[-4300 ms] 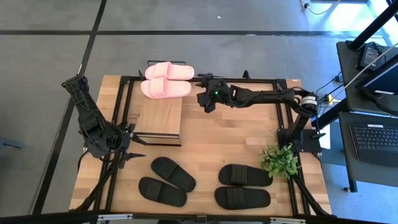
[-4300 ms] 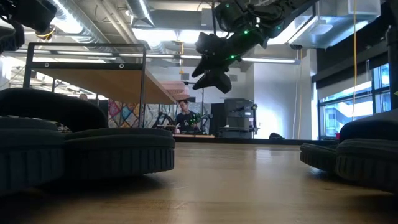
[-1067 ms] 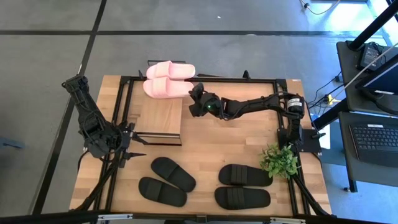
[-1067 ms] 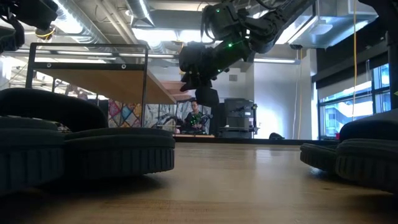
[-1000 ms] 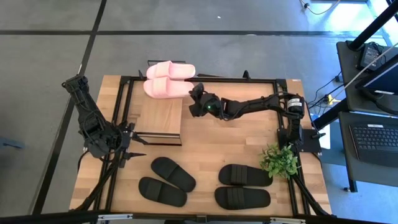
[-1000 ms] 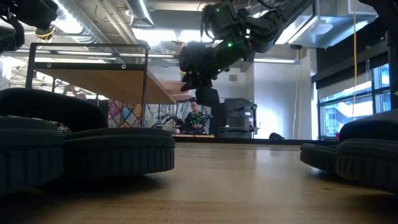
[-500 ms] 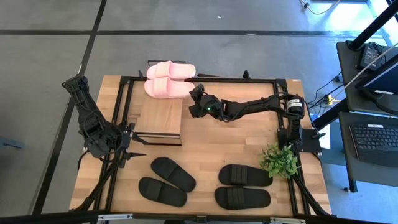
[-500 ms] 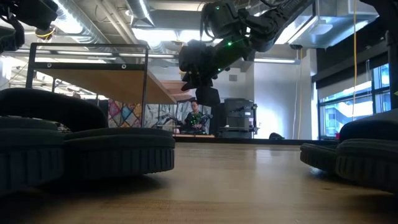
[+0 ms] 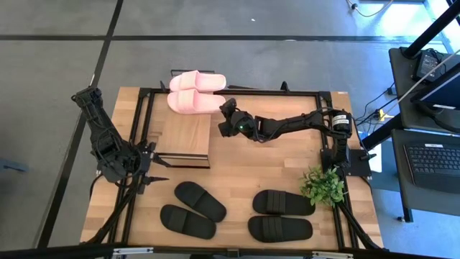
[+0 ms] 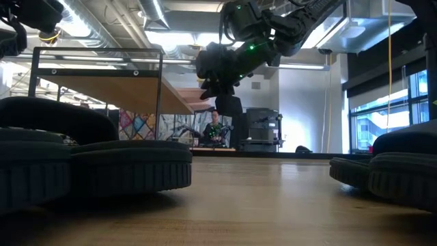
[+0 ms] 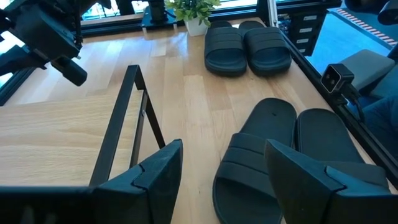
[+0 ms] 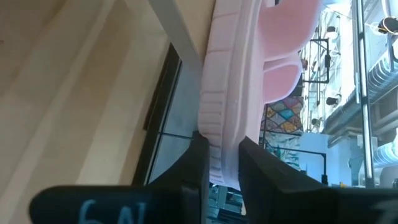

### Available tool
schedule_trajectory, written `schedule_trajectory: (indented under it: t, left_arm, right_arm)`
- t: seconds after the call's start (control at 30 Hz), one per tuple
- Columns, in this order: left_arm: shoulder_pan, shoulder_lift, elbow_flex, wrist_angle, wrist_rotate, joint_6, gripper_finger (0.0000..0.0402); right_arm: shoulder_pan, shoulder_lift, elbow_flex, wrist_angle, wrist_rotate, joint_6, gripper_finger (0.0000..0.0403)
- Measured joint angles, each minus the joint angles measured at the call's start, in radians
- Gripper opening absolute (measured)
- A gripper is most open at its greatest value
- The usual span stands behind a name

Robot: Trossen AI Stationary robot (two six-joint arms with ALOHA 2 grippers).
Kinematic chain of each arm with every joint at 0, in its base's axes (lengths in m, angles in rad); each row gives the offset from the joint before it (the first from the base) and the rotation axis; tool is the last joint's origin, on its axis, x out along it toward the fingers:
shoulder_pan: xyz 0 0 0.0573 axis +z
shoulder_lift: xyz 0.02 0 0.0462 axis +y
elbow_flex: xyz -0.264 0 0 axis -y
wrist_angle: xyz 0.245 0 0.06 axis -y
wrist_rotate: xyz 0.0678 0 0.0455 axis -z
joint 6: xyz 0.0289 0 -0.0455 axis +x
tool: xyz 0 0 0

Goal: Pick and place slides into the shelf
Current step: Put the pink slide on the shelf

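Pink slides (image 9: 195, 92) lie on the far end of the shelf (image 9: 185, 134), overhanging its edge — the right gripper (image 9: 224, 116) pinches the nearer one's sole. Four black slides (image 9: 235, 213) remain on the table near the front edge. Left gripper (image 11: 221, 165): spread, idle beside the shelf.

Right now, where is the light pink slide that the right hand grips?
In the high view, the light pink slide lies on the light-wood shelf top, beside its twin, its edge pinched by the right hand.
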Motion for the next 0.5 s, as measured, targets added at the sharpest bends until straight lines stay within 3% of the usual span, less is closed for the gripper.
schedule_trajectory:
  t: [0.5]
  left_arm:
    - [0.0, 0.0, 0.0, 0.0, 0.002, -0.005, 0.0217]
  right_arm:
    - [-0.005, 0.0, 0.0, 0.003, 0.022, -0.001, 0.0111]
